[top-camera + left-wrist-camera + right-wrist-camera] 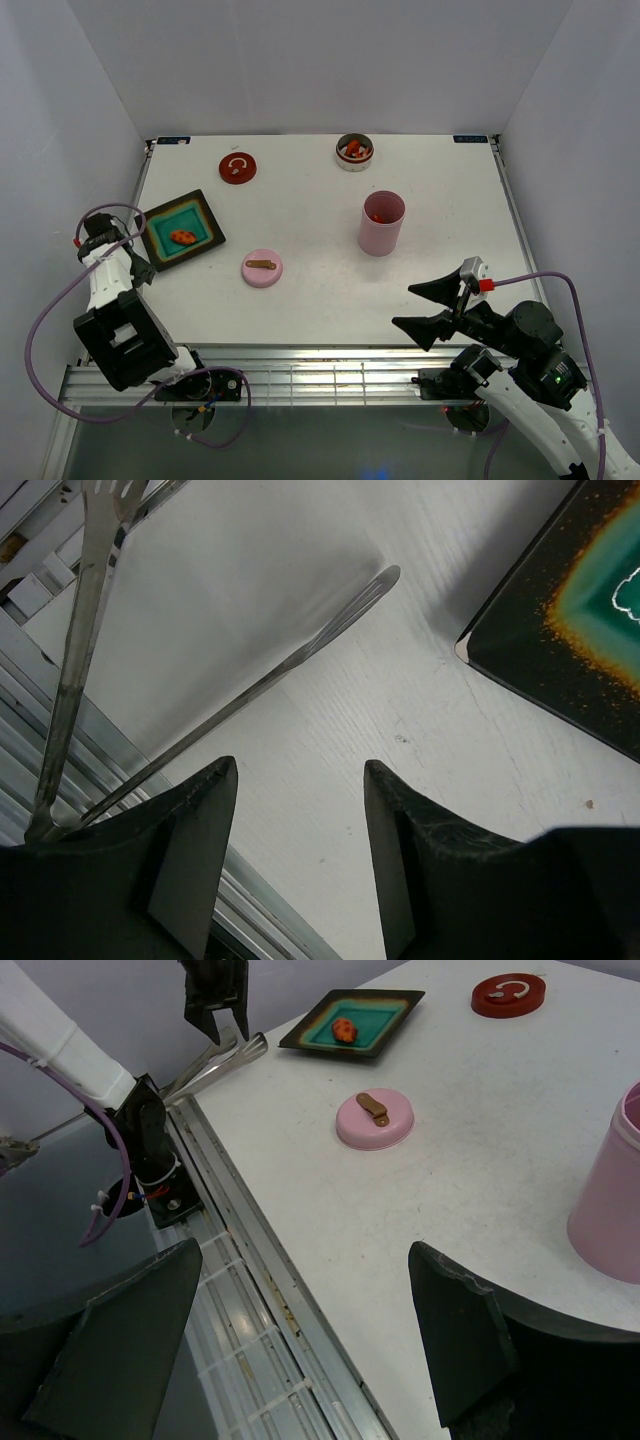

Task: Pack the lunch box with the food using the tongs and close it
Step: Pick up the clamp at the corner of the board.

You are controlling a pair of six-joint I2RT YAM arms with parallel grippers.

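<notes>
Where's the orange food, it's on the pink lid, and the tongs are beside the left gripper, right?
Not quite. The orange food lies in the black tray, not on the pink lid, which bears only its brown handle; the top external view shows this. The tongs are indeed beside the left gripper.

My left arm (103,283) rose folded from its base. Its wrist was bent over so that my left gripper (298,777) pointed down, jaws parted with a clear gap between the fingers. My right arm (525,340) reached high and forward. My right gripper (402,306) was turned toward my left side, jaws spread wide, one finger beyond the other.
</notes>
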